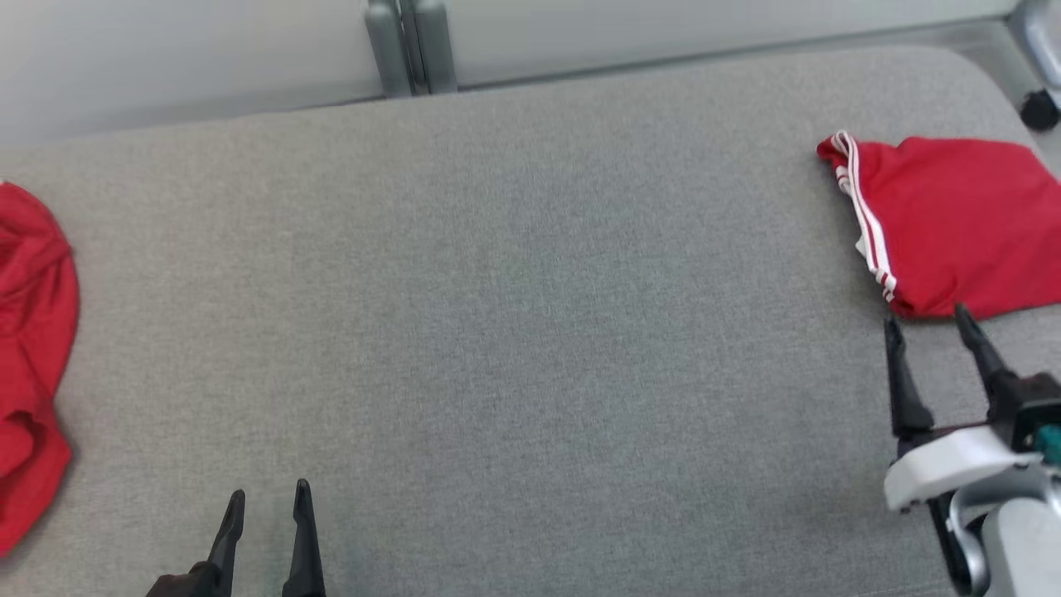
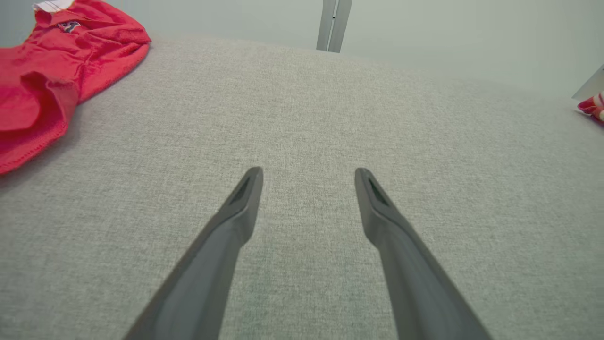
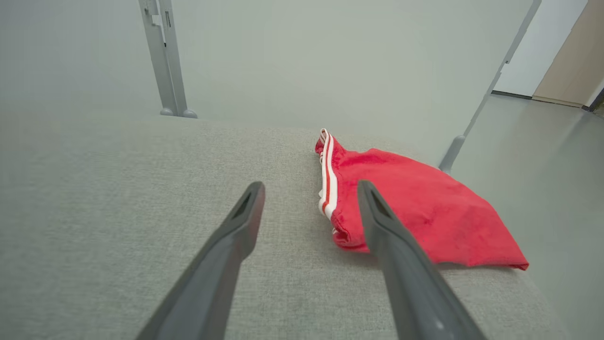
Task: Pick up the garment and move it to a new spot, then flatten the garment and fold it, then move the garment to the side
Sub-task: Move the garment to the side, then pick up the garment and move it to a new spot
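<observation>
A loose garment (image 1: 33, 348) lies crumpled at the far left of the table (image 1: 530, 290). The left gripper (image 1: 269, 489) hovers with jaws apart, empty. At right lies the folded garment (image 1: 953, 224), with the right gripper (image 1: 927, 319) just short of it, jaws apart. Lift before retracting so no finger snags the fold.

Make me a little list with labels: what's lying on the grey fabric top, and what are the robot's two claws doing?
surface: grey fabric surface
right side: folded red garment with white stripes, lying flat
left side: crumpled red garment, partly cut off by the head view's edge
left gripper: open, empty, over bare fabric
right gripper: open, empty, fingertips at the folded garment's near edge
</observation>
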You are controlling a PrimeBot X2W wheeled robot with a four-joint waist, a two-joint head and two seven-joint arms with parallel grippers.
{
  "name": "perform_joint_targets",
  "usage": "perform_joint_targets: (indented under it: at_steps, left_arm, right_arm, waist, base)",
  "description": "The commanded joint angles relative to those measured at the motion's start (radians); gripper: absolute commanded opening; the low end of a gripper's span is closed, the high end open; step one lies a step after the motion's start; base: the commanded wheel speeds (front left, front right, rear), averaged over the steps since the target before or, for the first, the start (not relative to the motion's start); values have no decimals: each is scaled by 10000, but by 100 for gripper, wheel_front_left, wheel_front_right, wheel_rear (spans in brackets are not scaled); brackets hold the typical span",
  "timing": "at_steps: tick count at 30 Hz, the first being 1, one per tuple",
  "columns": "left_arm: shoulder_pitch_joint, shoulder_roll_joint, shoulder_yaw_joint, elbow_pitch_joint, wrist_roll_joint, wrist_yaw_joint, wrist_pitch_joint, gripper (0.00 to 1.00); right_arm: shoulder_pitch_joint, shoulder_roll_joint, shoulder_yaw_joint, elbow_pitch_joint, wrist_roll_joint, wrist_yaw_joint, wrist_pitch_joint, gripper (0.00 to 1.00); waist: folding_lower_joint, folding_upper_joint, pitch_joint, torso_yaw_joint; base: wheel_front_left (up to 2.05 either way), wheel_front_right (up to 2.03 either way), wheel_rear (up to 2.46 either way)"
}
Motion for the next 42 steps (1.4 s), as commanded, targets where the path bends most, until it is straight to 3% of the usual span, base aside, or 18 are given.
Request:
perform_joint_targets:
  at_steps: [1, 6, 9, 23, 28, 32, 42]
  left_arm:
    - [190, 26, 92, 2, -131, 73, -1, 100]
    - [269, 26, 210, 126, -23, -43, -1, 100]
    - [221, 26, 256, 158, 61, -109, -1, 100]
    - [3, 24, -44, 179, 32, -202, -1, 100]
    - [-97, 26, -158, 184, -22, -200, -1, 100]
    - [-132, 26, -160, 215, 66, -223, -1, 100]
    - [207, 27, 246, 243, 220, -248, -1, 100]
  right_arm:
    - [611, 318, 3, -413, -155, -14, -42, 100]
    - [2170, 1305, 107, -1281, -345, -14, -44, 100]
    - [2724, 1547, 221, -1238, -314, -14, -45, 100]
    - [2974, 1762, 318, -721, -333, -14, -47, 100]
    - [3054, 1767, 430, -777, -351, -14, -48, 100]
    - [3108, 1764, 443, -869, -206, -14, -48, 100]
    - [2796, 1767, 813, -844, 166, -14, -48, 100]
  waist:
    - [1, 0, -1946, 476]
    - [1, 0, -2224, 740]
    - [1, 0, -2324, 818]
    - [1, 0, -2412, 983]
    - [1, 0, -2398, 1323]
    - [1, 0, -2402, 2004]
    - [1, 0, -2430, 4580]
  base:
    - [0, 0, 0]
    - [0, 0, 0]
    - [0, 0, 0]
    - [0, 0, 0]
    - [0, 0, 0]
    - [0, 0, 0]
    - [0, 0, 0]
